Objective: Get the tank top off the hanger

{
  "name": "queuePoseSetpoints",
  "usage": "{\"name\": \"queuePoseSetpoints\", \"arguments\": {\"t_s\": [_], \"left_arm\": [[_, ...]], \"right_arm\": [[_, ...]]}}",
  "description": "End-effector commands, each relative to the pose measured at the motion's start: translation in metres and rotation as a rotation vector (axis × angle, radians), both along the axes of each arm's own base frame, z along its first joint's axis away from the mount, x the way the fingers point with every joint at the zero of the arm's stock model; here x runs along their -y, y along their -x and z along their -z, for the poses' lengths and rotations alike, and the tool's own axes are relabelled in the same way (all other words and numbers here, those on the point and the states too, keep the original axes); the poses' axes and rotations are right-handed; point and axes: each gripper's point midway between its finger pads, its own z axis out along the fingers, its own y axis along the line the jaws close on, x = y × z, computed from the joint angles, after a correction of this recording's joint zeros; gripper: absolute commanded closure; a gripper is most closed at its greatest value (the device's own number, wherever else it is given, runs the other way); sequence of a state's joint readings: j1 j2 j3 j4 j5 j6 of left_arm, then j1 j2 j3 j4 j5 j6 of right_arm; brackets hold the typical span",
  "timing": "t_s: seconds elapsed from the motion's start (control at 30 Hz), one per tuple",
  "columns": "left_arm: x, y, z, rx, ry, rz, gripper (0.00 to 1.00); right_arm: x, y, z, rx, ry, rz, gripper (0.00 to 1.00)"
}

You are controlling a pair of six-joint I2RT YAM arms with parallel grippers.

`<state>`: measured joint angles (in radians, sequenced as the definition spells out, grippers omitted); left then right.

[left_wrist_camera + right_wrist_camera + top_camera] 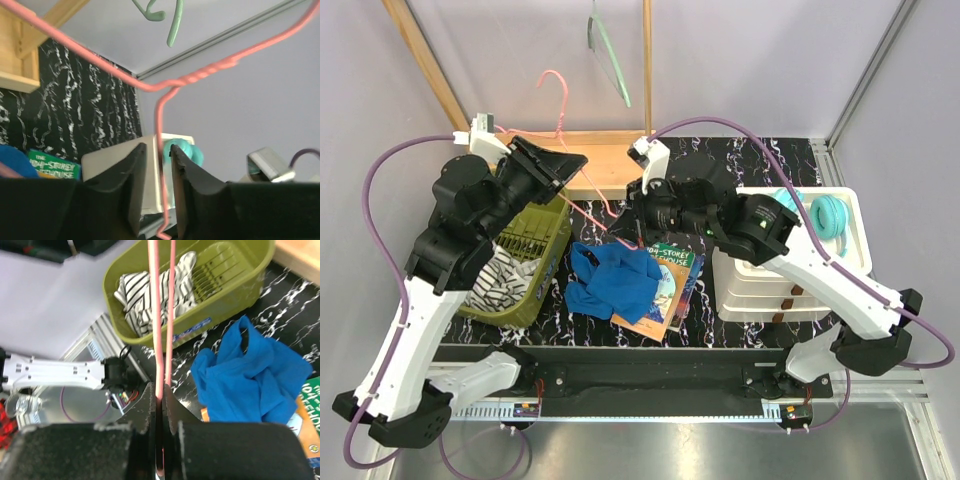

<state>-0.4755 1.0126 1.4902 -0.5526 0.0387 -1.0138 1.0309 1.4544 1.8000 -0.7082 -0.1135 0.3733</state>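
**With Tank Top Down on the Counter, Two Hands Share a Bare Hanger**

While the blue tank top lies crumpled at lower centre of the overhead view, partly on the black marbled counter and partly across a picture book, the pink wire hanger hangs in the air above it with no cloth on it that any view shows. The right hand is clamped tight on the hanger's wire, two pink strands running up from between its fingers in its own wrist view. The left hand stands slightly apart, the wire passing down through the gap; whether either pad touches it cannot be told.

The hanger's long axis slants from upper left to lower right in the overhead view, spanning the two hands. The tank top sits just below the right hand's tip and well to the lower right of the left hand, so the right arm is the nearer. By the look of it the garment is off, and only the hanger remains to be dealt with.
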Motion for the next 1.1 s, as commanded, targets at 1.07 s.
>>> {"name": "queuePoseSetpoints", "arguments": {"t_s": [1.07], "left_arm": [[-0.076, 0.083, 0.020, 0.008, -0.198, -0.125, 0.38]], "right_arm": [[-0.064, -0.240, -0.079, 0.206, -0.326, 0.360, 1.00]]}}
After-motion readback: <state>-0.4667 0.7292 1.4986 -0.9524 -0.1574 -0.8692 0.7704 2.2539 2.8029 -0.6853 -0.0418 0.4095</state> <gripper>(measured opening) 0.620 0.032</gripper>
